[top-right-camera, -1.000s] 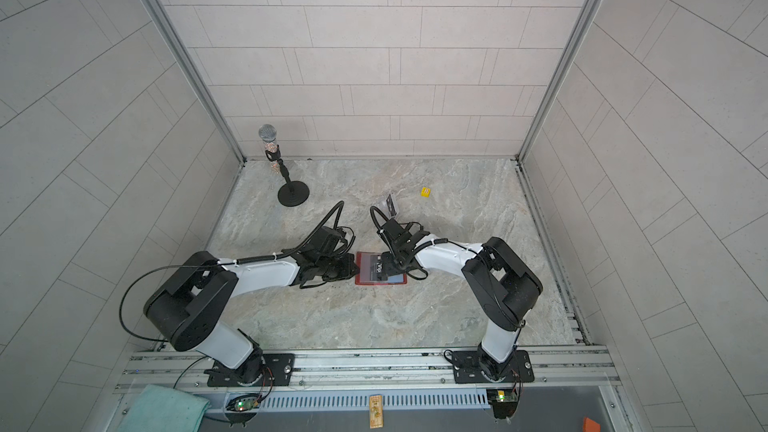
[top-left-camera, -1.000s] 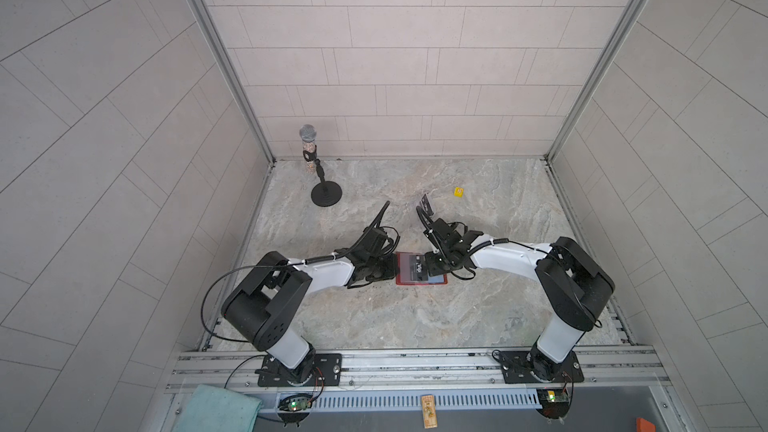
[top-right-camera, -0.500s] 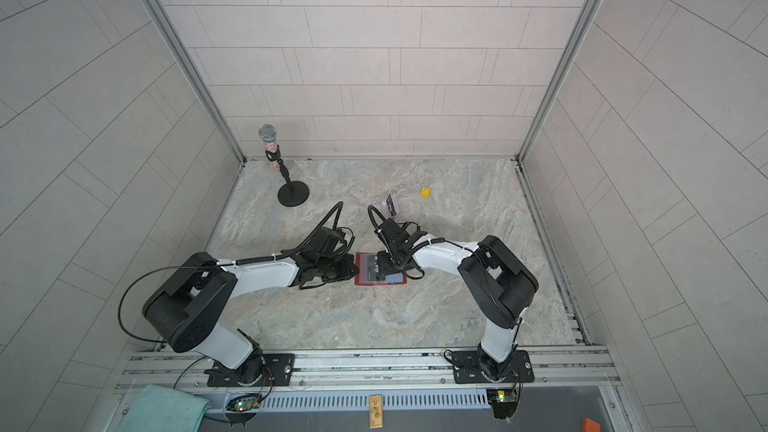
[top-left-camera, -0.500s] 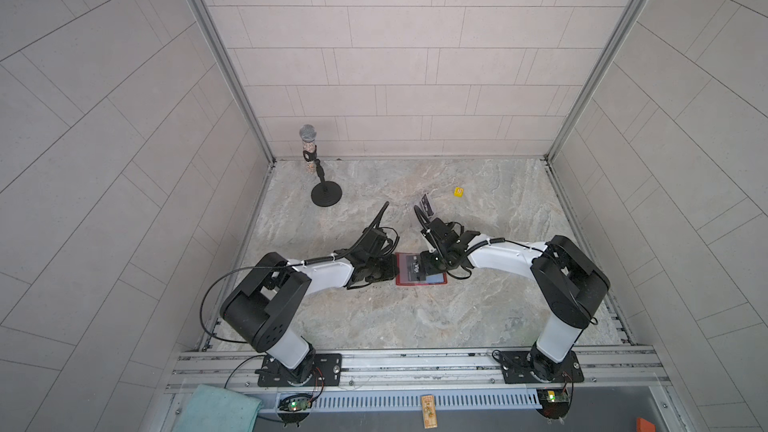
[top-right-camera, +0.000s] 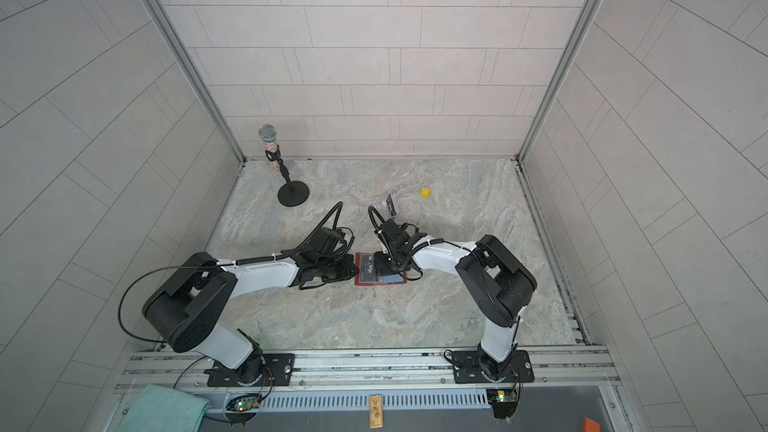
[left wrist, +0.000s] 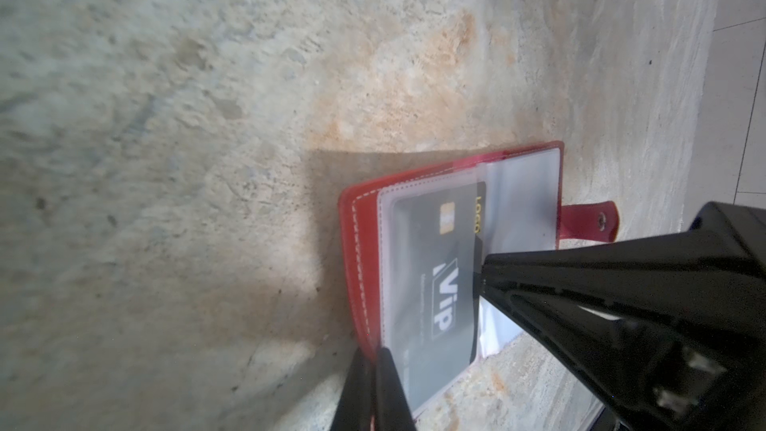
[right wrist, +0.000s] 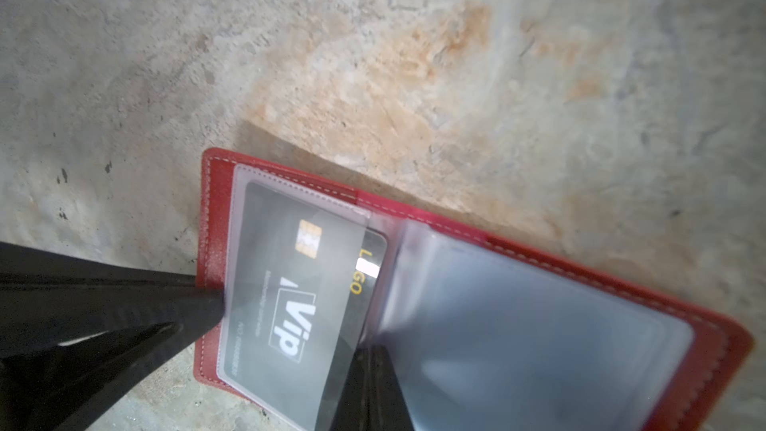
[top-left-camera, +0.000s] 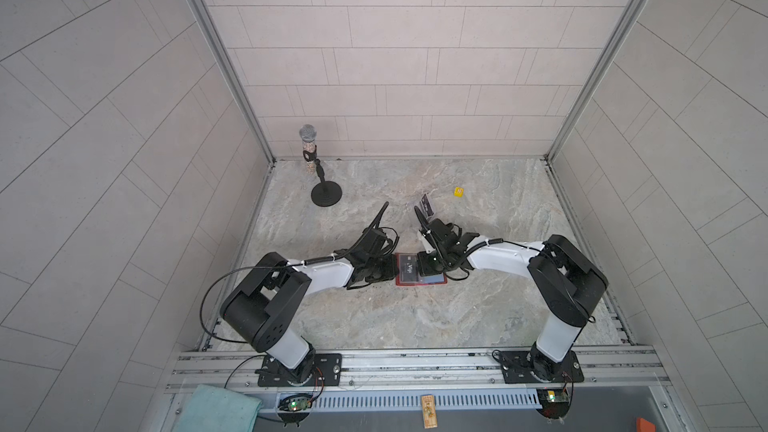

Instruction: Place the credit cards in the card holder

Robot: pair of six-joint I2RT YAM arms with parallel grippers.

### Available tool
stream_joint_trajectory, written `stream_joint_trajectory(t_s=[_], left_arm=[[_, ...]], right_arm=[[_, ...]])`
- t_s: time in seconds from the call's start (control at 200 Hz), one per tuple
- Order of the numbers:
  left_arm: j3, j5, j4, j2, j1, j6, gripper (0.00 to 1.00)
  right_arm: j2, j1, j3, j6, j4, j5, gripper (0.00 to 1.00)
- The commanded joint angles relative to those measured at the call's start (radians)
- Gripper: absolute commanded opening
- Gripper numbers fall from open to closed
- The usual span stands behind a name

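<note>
The red card holder [top-left-camera: 419, 283] [top-right-camera: 380, 283] lies open on the table, clear sleeves up. A black credit card [left wrist: 435, 267] [right wrist: 290, 284] marked "Vip" sits mostly inside the left sleeve, with a narrow strip sticking out toward the spine. My left gripper [top-left-camera: 395, 272] [left wrist: 375, 366] is shut on the outer edge of the red cover [left wrist: 364, 242]. My right gripper [top-left-camera: 419, 270] [right wrist: 373, 366] is shut, its tips against the card's exposed edge. Another black card [top-left-camera: 427, 204] [top-right-camera: 390, 204] stands farther back in a clear stand.
A microphone on a round black base [top-left-camera: 326, 195] stands at the back left. A small yellow die [top-left-camera: 459, 192] lies at the back, right of the standing card. A teal cloth [top-left-camera: 216, 409] lies below the front rail. Walls close in three sides.
My right gripper has edged slightly left over the card holder. The left arm has stayed where it was, still gripping the cover.
</note>
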Motion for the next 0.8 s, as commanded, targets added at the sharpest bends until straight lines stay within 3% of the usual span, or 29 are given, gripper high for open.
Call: stream_joint_trajectory(t_s=[0.0,0.27,0.541,0.686,0.796], left_arm=[[-0.012,0.007,0.009,-0.010,-0.004,0.001,0.00],[0.003,-0.020,-0.041,-0.034,-0.004,0.019,0.00],[0.079,-0.075,-0.188,-0.107,-0.004,0.079,0.30],[0.114,-0.093,-0.239,-0.139,-0.004,0.107,0.37],[0.148,-0.023,-0.234,-0.119,-0.009,0.117,0.37]], right_arm=[[0.016,0.009,-0.020,0.020,0.025,-0.034,0.06],[-0.051,0.007,-0.046,0.022,0.027,-0.014,0.06],[-0.188,-0.045,-0.099,0.007,0.009,0.028,0.08],[-0.199,-0.094,-0.130,-0.008,0.005,0.011,0.08],[-0.193,-0.111,-0.147,-0.020,-0.002,0.015,0.09]])
